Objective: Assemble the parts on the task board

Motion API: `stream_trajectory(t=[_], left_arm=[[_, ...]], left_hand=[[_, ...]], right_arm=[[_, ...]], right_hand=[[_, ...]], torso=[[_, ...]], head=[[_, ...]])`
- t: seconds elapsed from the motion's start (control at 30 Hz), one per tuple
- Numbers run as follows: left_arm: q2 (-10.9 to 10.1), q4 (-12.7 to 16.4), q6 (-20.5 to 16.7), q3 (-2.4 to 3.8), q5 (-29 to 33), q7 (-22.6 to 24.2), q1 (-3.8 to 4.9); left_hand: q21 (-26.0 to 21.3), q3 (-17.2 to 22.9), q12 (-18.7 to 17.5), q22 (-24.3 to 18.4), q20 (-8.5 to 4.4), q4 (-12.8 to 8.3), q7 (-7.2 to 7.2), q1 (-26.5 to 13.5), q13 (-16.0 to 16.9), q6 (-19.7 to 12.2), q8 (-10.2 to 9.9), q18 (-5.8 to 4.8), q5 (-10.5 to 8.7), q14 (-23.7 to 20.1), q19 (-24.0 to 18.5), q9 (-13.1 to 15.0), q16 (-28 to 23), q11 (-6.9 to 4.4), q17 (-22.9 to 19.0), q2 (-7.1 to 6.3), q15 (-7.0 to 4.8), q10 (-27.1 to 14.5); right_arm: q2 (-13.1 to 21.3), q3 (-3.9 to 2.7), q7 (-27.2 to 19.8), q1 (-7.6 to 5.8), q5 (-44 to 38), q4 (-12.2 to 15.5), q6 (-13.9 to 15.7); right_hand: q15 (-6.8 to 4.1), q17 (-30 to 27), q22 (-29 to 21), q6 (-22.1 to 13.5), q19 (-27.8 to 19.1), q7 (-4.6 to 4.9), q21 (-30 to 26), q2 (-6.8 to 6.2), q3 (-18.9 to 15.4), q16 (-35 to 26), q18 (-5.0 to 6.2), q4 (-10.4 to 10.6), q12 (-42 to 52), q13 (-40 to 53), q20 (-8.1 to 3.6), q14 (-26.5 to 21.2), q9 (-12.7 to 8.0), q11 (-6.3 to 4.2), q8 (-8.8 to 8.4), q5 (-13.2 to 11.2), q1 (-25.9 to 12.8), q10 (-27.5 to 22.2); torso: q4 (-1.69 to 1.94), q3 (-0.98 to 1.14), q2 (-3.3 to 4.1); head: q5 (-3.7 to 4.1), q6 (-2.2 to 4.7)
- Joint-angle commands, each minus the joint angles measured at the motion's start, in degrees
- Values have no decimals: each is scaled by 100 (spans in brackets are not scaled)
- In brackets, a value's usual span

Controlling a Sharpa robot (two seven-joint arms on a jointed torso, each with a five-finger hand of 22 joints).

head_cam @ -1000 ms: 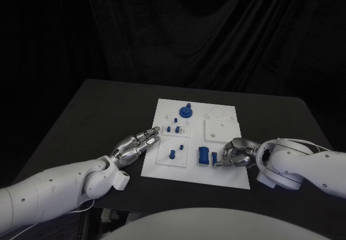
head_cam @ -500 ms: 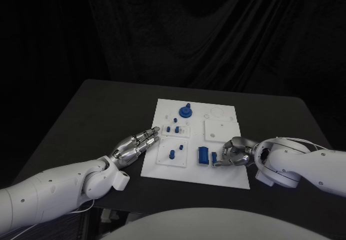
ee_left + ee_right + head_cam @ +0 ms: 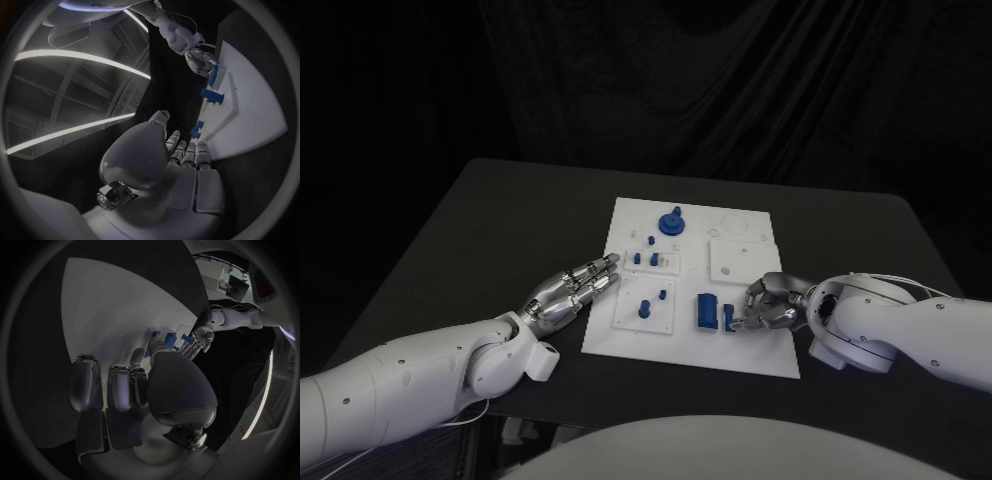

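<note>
The white task board [image 3: 750,345] lies in the middle of the black table. On it are a blue knob [image 3: 672,222], small blue pegs [image 3: 645,259], a blue cylinder [image 3: 708,312] and a small blue peg [image 3: 728,318] beside it. My right hand [image 3: 769,305] is at the board's near right part, its curled fingertips right beside that small peg [image 3: 213,75]. My left hand [image 3: 574,290] lies flat with straight fingers at the board's left edge and holds nothing. The left wrist view shows the right hand [image 3: 199,57] at the peg.
A raised white square plate [image 3: 741,258] sits on the board's right half, just beyond my right hand. Bare black table [image 3: 502,220] spreads to the left of and behind the board. A dark curtain hangs behind the table.
My right hand and forearm have crept slightly left over the small blue peg. The left hand and the parts have stayed still.
</note>
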State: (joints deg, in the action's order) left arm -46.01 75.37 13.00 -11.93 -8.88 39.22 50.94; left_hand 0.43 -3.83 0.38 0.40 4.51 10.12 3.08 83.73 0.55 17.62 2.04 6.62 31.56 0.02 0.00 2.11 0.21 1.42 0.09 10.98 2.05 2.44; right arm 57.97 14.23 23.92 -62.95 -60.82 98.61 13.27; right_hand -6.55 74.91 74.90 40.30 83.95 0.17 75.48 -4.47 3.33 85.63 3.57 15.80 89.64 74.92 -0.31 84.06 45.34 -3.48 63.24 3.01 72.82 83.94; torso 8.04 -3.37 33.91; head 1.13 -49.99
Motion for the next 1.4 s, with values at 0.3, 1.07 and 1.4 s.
stream_trajectory(t=[0.3, 1.07, 1.4], left_arm=[[8, 4, -22, -17, 7, 139, -36], [-417, 728, -828, -15, -343, 651, 708], [-355, 714, -1035, -16, -418, 749, 877]], left_hand=[[-27, 60, 25, -5, 25, -38, 30, -50, 9, 28, 33, -11, 40, -2, 18, 11, -21, 37, -9, 22, 21, 9], [18, 117, 46, 68, -37, -78, -187, -16, 28, -227, -29, 14, 439, -2, 80, -31, -21, -35, -9, -116, -67, 160], [-4, 37, 4, 27, -94, 388, -1284, -9, -11, -1212, -119, 12, 177, -2, 53, -123, -21, -129, -9, -104, -120, -48]], right_arm=[[6, 1, 14, 58, -37, 14, -145], [447, -5, -4014, -744, 1343, 99, 2187], [313, -4, -5220, -761, 2260, -167, 2241]], right_hand=[[-48, 782, 1078, -23, 116, -31, -2, -192, -105, -7, -34, 63, 36, 1508, -35, 441, 20, -34, -13, -28, 21, 606], [27, -137, 870, 266, -197, 13, -698, 610, 55, -704, 95, 111, -129, 1167, 44, 151, -532, 17, -902, 1479, 627, 304], [1351, -4843, -2267, -375, -3187, 1094, -6753, 694, -258, -6070, 457, 59, -4756, -3933, 1148, -3458, -2363, 1263, -2931, 1915, -71, -4738]], torso=[[-2, 3, 2], [-75, 66, -186], [-173, 149, -446]], head=[[-1, -1], [24, -1], [13, -1]])
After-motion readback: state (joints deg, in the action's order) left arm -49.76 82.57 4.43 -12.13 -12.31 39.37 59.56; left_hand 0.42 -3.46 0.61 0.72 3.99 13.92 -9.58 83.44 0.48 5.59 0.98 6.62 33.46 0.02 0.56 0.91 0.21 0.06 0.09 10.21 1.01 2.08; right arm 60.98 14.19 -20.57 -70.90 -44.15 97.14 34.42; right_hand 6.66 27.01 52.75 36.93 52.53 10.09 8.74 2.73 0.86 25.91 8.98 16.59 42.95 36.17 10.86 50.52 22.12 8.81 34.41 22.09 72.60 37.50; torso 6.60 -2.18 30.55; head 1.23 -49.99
